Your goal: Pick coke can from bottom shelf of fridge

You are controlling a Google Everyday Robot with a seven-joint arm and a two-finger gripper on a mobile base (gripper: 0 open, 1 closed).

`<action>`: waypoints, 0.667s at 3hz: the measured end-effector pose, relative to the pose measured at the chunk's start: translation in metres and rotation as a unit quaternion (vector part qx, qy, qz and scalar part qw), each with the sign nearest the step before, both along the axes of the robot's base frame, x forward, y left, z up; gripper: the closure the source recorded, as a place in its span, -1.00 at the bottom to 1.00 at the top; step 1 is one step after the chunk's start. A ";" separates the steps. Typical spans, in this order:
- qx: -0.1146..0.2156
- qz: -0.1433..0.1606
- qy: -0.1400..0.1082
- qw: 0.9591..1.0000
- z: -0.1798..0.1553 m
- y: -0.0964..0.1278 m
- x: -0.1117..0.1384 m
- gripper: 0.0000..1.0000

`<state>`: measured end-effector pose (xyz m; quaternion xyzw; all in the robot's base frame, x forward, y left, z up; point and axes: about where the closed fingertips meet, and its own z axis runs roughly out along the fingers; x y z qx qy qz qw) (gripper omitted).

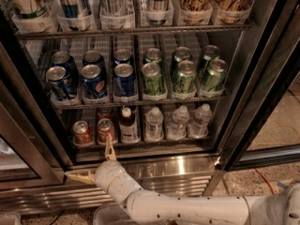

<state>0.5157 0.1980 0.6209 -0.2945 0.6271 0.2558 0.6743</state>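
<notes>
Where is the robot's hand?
The hand is low left, open, in front of the fridge, one finger pointing up at a coke can on the bottom shelf.

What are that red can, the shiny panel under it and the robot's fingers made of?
Coke can: looks like aluminium, painted red, with a silvery top.
Base panel: likely stainless steel, judging by its bright reflections.
Gripper, open just below the can: fingers are tan and matte, probably plastic or rubber.

From where I stand, no lettering can be read on any can or bottle. The blue cans (93, 82) carry a round red, white and blue emblem, and the coke can (105, 130) shows only red. The gripper (95, 164), fingers spread, sits just below the bottom shelf (140, 144).
</notes>
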 end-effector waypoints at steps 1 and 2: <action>0.000 0.000 0.000 1.000 0.000 0.000 0.000 -0.60; 0.000 0.000 0.000 1.000 0.000 0.000 0.000 -0.17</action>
